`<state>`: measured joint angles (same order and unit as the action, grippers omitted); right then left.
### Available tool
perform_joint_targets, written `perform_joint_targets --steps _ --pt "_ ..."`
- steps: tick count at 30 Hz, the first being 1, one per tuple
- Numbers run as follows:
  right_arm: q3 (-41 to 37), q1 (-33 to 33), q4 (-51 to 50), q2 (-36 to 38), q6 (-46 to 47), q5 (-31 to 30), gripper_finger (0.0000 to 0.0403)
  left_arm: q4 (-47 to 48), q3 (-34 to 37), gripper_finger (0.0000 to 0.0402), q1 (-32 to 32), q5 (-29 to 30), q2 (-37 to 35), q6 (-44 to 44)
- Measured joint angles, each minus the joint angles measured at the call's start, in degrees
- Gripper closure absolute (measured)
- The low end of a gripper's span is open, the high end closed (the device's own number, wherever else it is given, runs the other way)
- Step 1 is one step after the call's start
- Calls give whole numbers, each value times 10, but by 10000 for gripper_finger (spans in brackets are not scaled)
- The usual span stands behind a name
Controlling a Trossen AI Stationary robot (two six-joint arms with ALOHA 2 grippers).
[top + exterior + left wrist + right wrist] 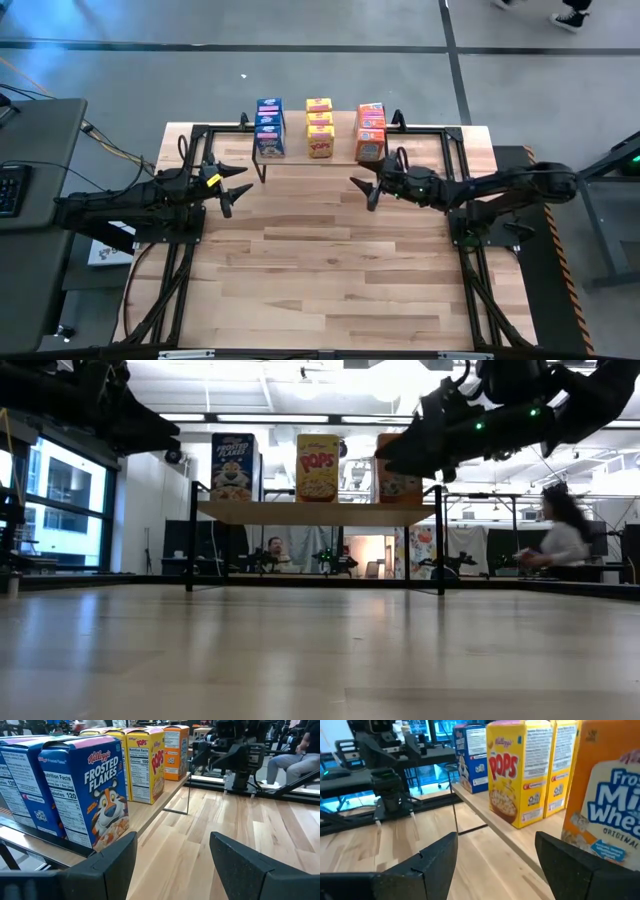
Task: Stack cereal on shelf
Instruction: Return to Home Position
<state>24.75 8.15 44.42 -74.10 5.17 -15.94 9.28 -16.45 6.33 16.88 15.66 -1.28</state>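
All of the cereal looks to be up on the shelf (315, 512): the blue boxes (269, 127) at one end, the yellow boxes (319, 127) in the middle and the orange boxes (370, 132) at the other end, each colour in a row running from the shelf's front edge to its back. I count three of each from above, so I judge the stacking done and the step in hand to be the retreat to rest. My left gripper (173, 842) hangs in front of the shelf's blue end with its fingers spread wide and nothing between them. My right gripper (496, 842) hangs in front of the orange end, likewise spread and empty, with the front orange box close ahead but not touching. The next move calls for drawing both arms back sideways, outward toward their own bases, with care while the fingertips are near the front boxes. Light cardboard standing upright would probably tip at a nudge. Away from the shelf the table (330, 270) lies bare, so there is plenty of room. The black frame rails alongside the shelf and the shelf's own front edge and legs are the edges I must mind.
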Motion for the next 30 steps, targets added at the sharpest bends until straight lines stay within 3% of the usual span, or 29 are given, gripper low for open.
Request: perform_joint_targets --steps 14,26,30 --pt "-4 -15 -151 141 -27 -4 143 52 0 161 0 -28 -33 0" --pt "-106 -14 -110 252 15 -4 143 70 57 161 0 -35 -154 -1" --pt "-149 -14 -63 269 25 -4 143 65 64 161 0 -37 -153 -1"
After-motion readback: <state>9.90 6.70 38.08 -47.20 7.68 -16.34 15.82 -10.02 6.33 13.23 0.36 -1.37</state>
